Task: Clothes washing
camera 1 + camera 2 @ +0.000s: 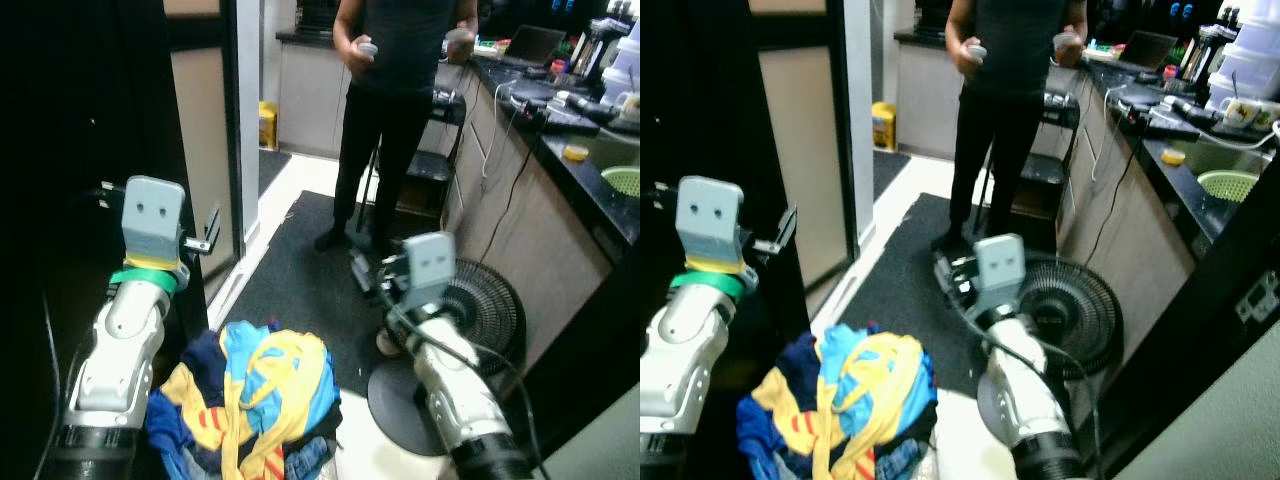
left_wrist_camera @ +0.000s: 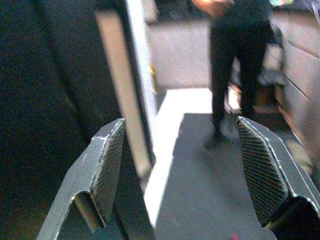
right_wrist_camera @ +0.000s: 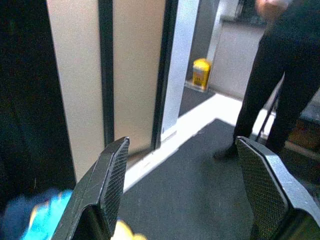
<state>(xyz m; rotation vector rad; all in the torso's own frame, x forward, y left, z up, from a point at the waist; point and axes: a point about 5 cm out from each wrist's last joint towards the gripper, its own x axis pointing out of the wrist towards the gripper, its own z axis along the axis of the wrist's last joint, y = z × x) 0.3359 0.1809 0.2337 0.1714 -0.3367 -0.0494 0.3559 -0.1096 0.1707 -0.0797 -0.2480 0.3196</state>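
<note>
A heap of yellow, blue and red clothes [image 1: 255, 395] lies low in front of me, between my two arms. My left gripper [image 1: 205, 235] is raised above and left of the heap, next to a dark door frame. In the left wrist view the left gripper [image 2: 181, 125] is open with nothing between its fingers. My right gripper [image 1: 365, 272] hangs over the dark mat, right of the heap. The right wrist view has the right gripper [image 3: 183, 142] open and empty too, with a corner of the clothes [image 3: 47, 215] below it.
A person [image 1: 400, 100] in dark clothes stands ahead on the dark mat [image 1: 300, 280], holding two controllers. A floor fan [image 1: 485, 300] stands by my right arm. A cluttered counter [image 1: 575, 140] runs along the right. A door frame [image 1: 235, 130] and a yellow container [image 1: 267, 125] are at the left.
</note>
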